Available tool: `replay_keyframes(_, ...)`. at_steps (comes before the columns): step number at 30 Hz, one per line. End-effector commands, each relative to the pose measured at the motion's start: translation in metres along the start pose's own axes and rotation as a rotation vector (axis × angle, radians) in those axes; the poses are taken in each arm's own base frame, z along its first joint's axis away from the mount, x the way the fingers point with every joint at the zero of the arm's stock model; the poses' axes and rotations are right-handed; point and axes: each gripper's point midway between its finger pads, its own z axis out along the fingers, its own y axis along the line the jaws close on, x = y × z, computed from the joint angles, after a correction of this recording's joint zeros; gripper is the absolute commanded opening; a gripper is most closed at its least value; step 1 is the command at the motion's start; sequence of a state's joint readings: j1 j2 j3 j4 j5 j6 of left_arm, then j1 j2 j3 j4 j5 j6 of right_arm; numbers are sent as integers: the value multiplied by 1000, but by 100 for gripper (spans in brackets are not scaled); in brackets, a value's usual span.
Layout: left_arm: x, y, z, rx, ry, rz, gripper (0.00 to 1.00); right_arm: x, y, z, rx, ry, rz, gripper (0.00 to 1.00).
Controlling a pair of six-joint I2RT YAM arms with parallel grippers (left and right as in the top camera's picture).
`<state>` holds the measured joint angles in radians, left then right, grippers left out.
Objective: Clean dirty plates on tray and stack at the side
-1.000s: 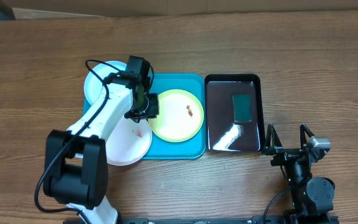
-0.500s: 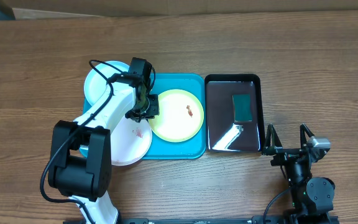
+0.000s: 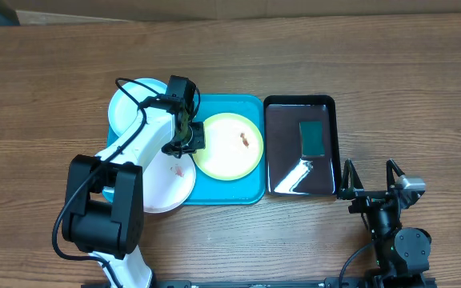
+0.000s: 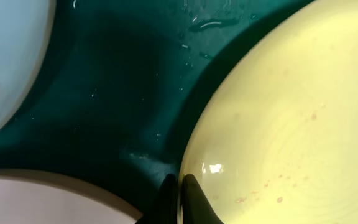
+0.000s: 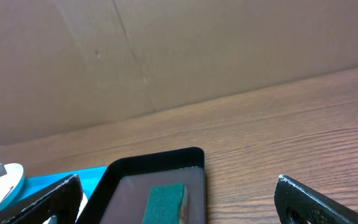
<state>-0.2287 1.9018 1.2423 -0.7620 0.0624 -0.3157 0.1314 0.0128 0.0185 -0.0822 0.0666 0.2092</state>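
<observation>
Left jaws tight on yellow-green plate [image 3: 226, 156] rim; right jaws wide apart near black tray [image 3: 282, 140] with sponge [image 3: 312, 138].

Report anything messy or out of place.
Reddish-brown stains mark the yellow-green-rimmed round plastic plate and the white round plastic plate; the white one hangs over the front edge of the turquoise rectangular plastic tray.

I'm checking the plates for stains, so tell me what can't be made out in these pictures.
Overhead: the left arm hides much of the white plate and part of the light-blue plate.
Left wrist: the yellow-green plate runs off the frame; the left pincer is cut off at the bottom.
Right wrist: the green sponge is cut by the bottom edge.
</observation>
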Motion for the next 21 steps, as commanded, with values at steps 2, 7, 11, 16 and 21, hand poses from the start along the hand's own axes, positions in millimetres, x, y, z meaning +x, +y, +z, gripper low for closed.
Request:
replay_keyframes(2,-3,2,5,-14,-18,7,4,2,-1,0,0,-4,1,100)
replay_keyframes(7,-18,-2,4,1,-79,56,4,2,-1,0,0,-4,1,100)
replay_keyframes(11,-19,-2,4,1,-84,93,4,2,-1,0,0,-4,1,100)
replay_keyframes(16,-21,3,4,-31,-93,114,4,2,-1,0,0,-4,1,100)
replay_keyframes(21,-21,6,4,-51,-94,112,4,2,-1,0,0,-4,1,100)
